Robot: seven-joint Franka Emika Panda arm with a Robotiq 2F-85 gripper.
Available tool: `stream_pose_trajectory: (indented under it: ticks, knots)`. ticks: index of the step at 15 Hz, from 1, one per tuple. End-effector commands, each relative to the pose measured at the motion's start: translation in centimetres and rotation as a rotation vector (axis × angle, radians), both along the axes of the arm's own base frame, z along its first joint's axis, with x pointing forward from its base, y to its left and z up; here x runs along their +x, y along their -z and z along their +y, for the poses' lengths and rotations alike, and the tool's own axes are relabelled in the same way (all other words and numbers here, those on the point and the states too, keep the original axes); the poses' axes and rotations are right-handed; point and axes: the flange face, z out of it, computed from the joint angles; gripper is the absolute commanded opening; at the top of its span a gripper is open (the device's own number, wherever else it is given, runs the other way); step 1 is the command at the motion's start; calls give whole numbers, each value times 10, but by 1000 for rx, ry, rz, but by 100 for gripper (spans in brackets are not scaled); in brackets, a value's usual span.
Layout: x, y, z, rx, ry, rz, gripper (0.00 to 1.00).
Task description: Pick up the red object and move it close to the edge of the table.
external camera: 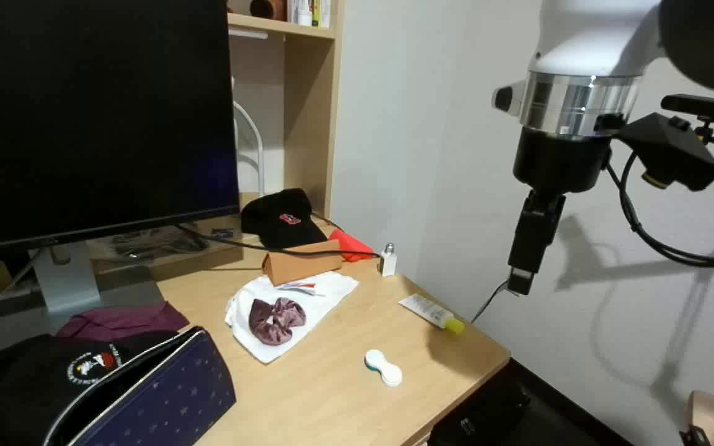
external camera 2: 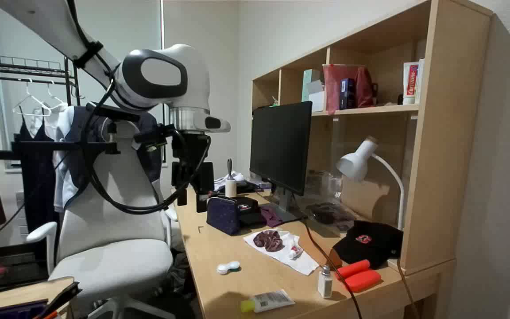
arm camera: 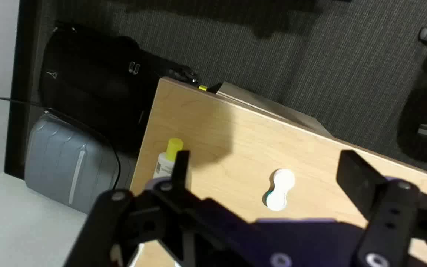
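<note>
Wrist view showed an empty, splayed gripper (arm camera: 266, 171); a wide descent risked toppling the bottle (external camera 2: 325, 283) beside the red object (external camera 2: 362, 280).

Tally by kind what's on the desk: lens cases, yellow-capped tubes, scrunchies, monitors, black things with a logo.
Lens case: 1
Yellow-capped tube: 1
Scrunchie: 1
Monitor: 1
With a logo on black: 2, the cap and the black item beside the navy pouch
Total on the desk: 6

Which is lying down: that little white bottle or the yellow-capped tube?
The yellow-capped tube: it lies flat on the wooden desk, while the little white bottle stands upright.
</note>
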Motion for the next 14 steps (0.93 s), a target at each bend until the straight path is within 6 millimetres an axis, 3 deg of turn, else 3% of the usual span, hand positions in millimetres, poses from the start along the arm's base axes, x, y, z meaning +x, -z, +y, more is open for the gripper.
stream_pose_trajectory:
  ticks: [1,12,14]
  knots:
    - [0,0,0,0,0,1,100]
    - [0,0,0,0,0,1,100]
    - [17,-8,-9,16,55,-29,100]
